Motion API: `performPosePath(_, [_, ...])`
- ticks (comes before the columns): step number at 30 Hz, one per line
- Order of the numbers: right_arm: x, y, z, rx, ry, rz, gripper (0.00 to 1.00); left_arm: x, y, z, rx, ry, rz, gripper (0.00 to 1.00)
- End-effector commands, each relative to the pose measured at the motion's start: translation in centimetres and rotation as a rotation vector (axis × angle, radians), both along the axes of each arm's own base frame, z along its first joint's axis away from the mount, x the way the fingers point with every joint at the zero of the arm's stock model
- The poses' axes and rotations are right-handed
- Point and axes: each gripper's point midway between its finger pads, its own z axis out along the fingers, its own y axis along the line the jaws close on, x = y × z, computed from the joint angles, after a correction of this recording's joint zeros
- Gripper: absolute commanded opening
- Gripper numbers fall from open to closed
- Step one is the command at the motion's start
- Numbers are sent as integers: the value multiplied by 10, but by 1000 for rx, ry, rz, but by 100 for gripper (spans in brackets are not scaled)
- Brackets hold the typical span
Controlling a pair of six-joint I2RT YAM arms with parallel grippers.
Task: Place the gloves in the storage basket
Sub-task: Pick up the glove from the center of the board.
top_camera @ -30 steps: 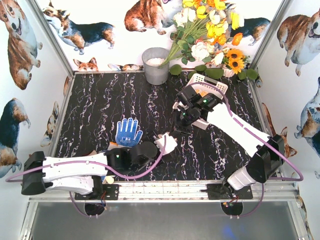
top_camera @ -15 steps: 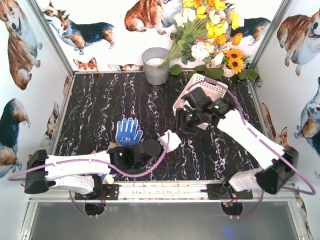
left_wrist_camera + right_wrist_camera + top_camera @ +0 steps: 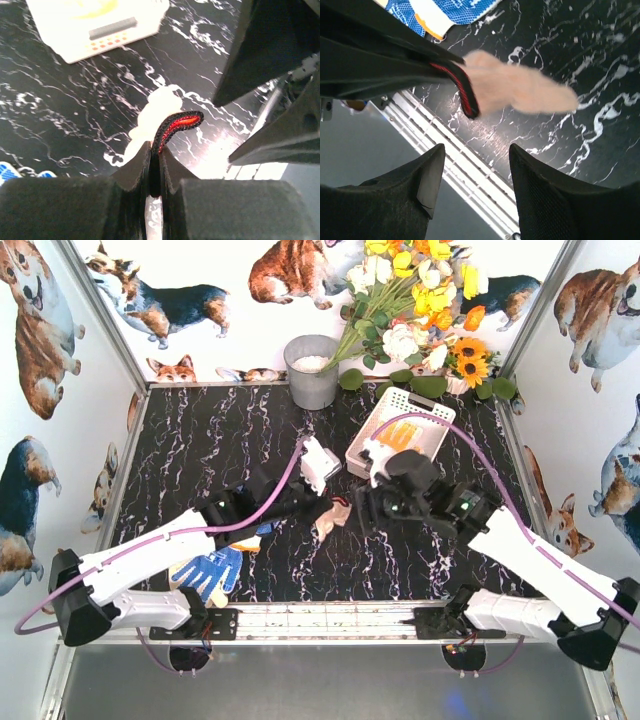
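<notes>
At about seven o'clock on the black marbled counter (image 3: 200, 440), a blue dotted glove (image 3: 205, 575) lies flat, partly under the left arm near its base. That arm reaches towards the middle, where the left end effector (image 3: 322, 508) is clamped tight on the dark, red-lined cuff of a cream glove (image 3: 331, 521). In the left wrist view the two fingers (image 3: 134, 167) press together on the cuff and the pale body of the glove hangs below them over the counter, near its centre. Whether the glove's lower end touches the counter cannot be told. At twelve o'clock stands a grey metal bucket (image 3: 312, 375), with a bunch of flowers (image 3: 415, 300) leaning against the back wall to its right. At roughly one o'clock sits the white storage basket (image 3: 400, 400), tilted askew, with something yellow-orange lying inside. Just right of the held glove, at its three o'clock, the right end effector (image 3: 365, 506) faces it. In the right wrist view its fingers (image 3: 430, 185) are spread wide with nothing between them, and the glove hangs just beyond their tips.
</notes>
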Motion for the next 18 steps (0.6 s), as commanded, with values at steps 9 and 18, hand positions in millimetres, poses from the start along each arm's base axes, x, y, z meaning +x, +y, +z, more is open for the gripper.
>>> performPosePath(9, [32, 37, 23, 20, -373, 105, 56, -28, -6, 5, -29, 126, -146, 0])
performPosePath(18, [30, 46, 7, 21, -338, 139, 14, -19, 3, -2, -35, 141, -101, 0])
